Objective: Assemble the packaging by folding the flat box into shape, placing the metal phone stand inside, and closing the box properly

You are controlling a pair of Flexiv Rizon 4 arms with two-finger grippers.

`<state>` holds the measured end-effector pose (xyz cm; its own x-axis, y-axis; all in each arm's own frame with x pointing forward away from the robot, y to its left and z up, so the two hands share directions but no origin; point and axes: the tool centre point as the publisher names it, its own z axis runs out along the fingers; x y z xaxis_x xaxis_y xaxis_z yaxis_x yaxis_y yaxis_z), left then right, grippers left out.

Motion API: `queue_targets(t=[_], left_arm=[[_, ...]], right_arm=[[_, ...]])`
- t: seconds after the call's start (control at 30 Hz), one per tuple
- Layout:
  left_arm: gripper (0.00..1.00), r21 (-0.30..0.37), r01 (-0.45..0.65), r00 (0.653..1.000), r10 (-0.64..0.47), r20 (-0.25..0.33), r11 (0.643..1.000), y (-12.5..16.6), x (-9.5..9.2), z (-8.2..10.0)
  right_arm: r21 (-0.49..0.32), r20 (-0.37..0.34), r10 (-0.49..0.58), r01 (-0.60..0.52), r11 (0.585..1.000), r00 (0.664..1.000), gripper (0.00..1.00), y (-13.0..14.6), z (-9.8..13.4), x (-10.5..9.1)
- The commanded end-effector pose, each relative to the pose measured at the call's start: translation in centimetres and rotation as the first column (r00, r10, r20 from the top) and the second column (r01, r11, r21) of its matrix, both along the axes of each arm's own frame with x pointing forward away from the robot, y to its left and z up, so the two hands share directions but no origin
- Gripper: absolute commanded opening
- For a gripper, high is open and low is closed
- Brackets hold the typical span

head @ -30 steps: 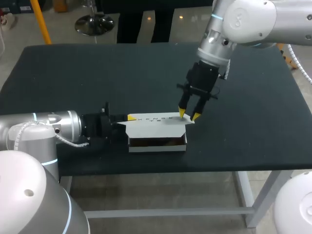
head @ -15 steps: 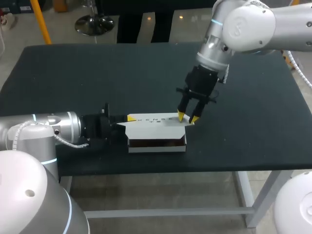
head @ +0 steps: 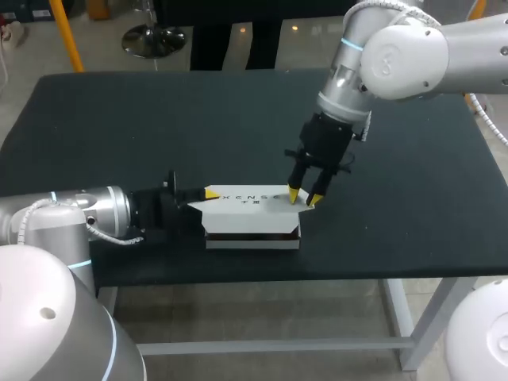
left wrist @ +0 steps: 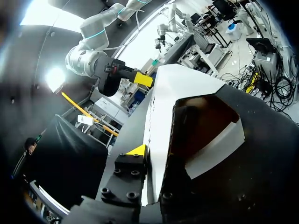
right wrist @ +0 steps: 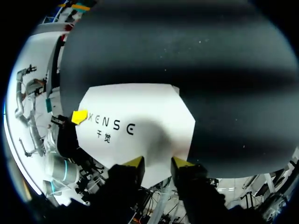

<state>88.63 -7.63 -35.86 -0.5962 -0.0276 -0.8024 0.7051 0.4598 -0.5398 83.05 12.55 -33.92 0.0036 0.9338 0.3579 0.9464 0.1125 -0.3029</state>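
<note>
Two grippers are on the box (head: 252, 240). On the left, our left gripper (head: 206, 194) pinches the left end of the lid (head: 246, 203) between its fingers. In the middle, the box sits near the front edge of the table (head: 159, 119). Its lid is not all the way down, and a dark gap shows along the front. Something dark is inside, but we cannot tell if it is the phone stand. On the right, our right gripper (head: 305, 197) has its fingers partly open, holding nothing, with its tips on the right end of the lid.

If the right tips push too hard, we think the thin lid could bend. If the left pinch pulls sideways, the box could slide or twist. The front flap could also land outside the wall and not tuck in.

Our left arm lies just left of the box. The front edge is close, so a push that way is risky. Behind the box and to its right, the table gives us lots of room.
</note>
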Motion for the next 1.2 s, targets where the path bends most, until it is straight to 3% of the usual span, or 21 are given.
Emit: queue_targets(t=[0.03,0.27,0.67,0.8,0.97,1.2], left_arm=[[0.18,-0.010,-0.010,1.000,0.010,0.012,1.000,0.4,-0.4,-0.3],[0.30,-0.017,-0.017,1.000,0.017,0.019,1.000,0.6,-0.5,-0.1],[0.30,-0.016,-0.034,0.998,0.035,0.051,0.999,1.5,-1.3,1.0],[0.32,0.024,-0.046,0.997,0.045,0.064,0.999,2.5,-2.0,1.5],[0.41,0.110,-0.073,0.996,0.068,0.052,0.991,3.9,-3.1,1.7],[0.45,0.204,-0.077,0.996,0.084,-0.026,0.976,6.6,-4.5,3.3]], right_arm=[[-0.002,0.006,-0.003,0.003,1.000,1.000,0.41,0.1,-0.2,-0.1],[-0.009,0.013,-0.009,0.009,1.000,1.000,0.41,0.2,-0.3,-0.1],[-0.009,0.022,-0.019,0.019,1.000,1.000,0.41,0.1,-0.4,-0.1],[-0.007,0.025,-0.022,0.022,1.000,0.999,0.41,0.1,-0.5,0.0],[-0.005,0.032,-0.025,0.025,1.000,0.999,0.41,0.1,-0.4,0.0],[-0.002,0.046,-0.031,0.031,1.000,0.998,0.42,0.0,-0.4,0.0]])
